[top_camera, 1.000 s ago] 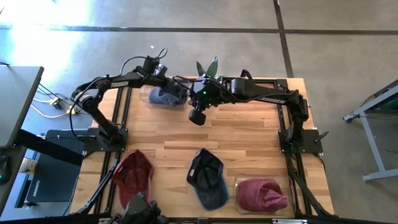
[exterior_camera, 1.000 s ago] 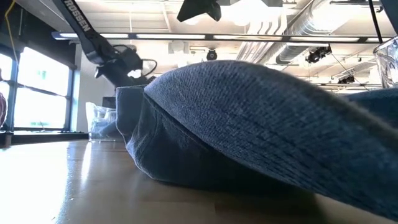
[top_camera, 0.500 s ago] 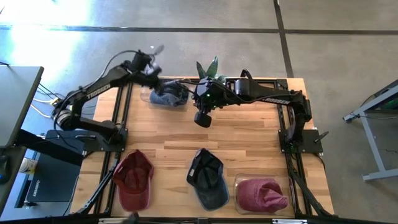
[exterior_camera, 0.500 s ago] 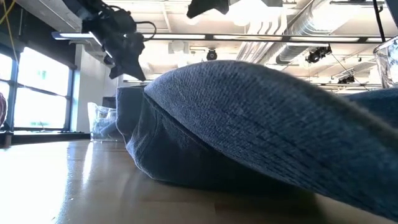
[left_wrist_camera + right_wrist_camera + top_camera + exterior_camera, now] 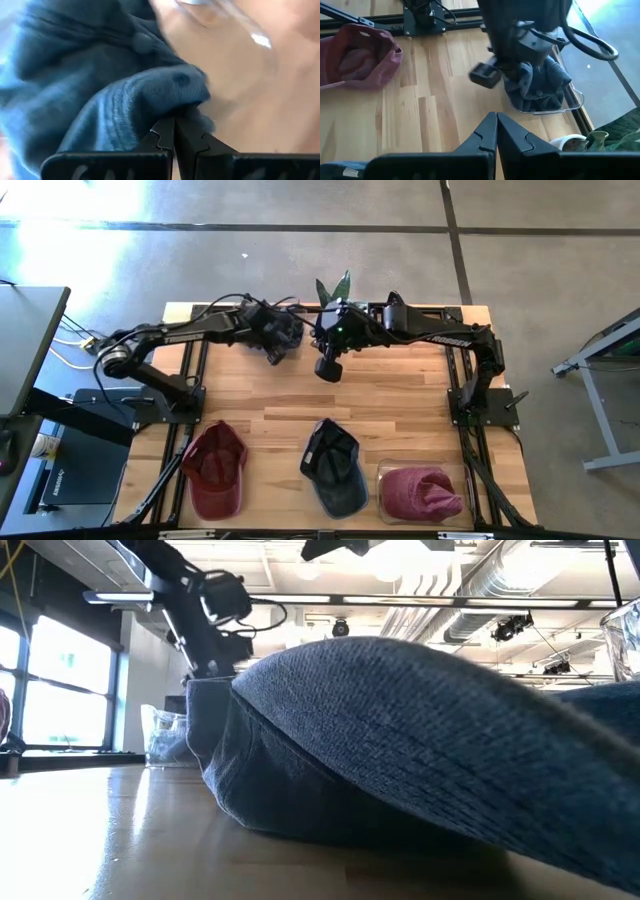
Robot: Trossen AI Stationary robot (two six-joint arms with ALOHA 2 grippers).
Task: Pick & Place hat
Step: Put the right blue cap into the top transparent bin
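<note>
We see the left end effector (image 5: 174, 131) pressed shut against the blue hat (image 5: 283, 332) in its clear tray (image 5: 570, 104) at the bench's (image 5: 400, 395) far edge — no fold visibly pinched. The right end effector (image 5: 496, 126) hovers nearby, closed and empty.

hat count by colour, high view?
Red hats: 2, one cap at the table's near left, one in the clear tray at near right
Blue hats: 2, one cap at near centre, one at the far edge under the left gripper
Total: 4
</note>
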